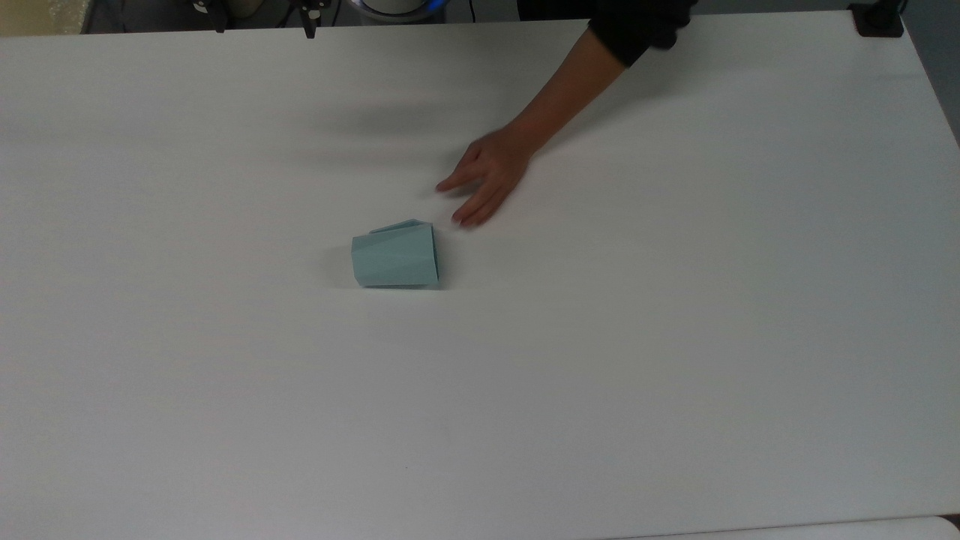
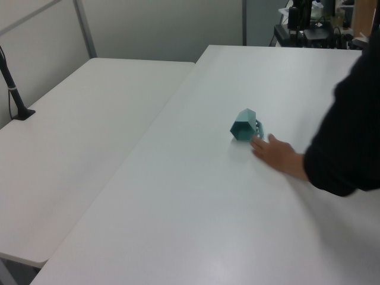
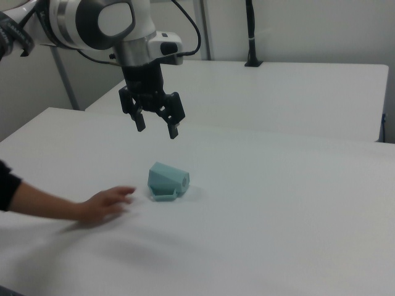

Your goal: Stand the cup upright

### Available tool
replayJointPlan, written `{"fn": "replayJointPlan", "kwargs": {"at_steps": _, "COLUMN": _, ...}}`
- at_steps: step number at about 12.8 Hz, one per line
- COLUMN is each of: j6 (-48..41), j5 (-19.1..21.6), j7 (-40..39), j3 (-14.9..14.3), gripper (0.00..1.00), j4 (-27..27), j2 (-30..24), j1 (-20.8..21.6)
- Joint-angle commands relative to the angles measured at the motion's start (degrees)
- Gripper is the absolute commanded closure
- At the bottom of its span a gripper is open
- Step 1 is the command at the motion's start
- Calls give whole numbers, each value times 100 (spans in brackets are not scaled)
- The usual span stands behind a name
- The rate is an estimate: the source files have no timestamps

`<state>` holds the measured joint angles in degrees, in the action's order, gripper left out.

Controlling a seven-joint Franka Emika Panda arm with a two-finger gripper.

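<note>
Right view shows the cup (image 3: 167, 180) lying on its side on the tabletop (image 3: 296, 209), a person's hand (image 3: 105, 203) just beside it. Above, the end effector (image 3: 157, 125) hangs with fingers spread, empty. Approach seems pending; next, descend once the hand clears.

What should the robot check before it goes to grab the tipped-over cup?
1. Cup lying on its side, not yet upright: ok, ready to be picked.
2. Gripper open: ok.
3. Gripper above the table, not touching the cup: ok.
4. Person's hand away from the cup: not ok, it is right beside it.
5. Handle reachable: cannot tell; it lies low against the table.
6. Gripper directly over the cup: cannot tell.
</note>
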<state>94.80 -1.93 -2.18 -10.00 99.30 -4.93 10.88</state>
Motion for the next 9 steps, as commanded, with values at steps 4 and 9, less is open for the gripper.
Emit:
{"fn": "replayJointPlan", "kwargs": {"at_steps": 4, "j6": -426, "j5": 158, "j7": -669, "j3": -178, "gripper": 0, "j4": 19, "j2": -333, "j1": -262}}
{"fn": "replayJointPlan", "kwargs": {"at_steps": 9, "j6": -401, "j5": 394, "j7": -565, "j3": -178, "gripper": 0, "j4": -51, "j2": -202, "j1": -227}}
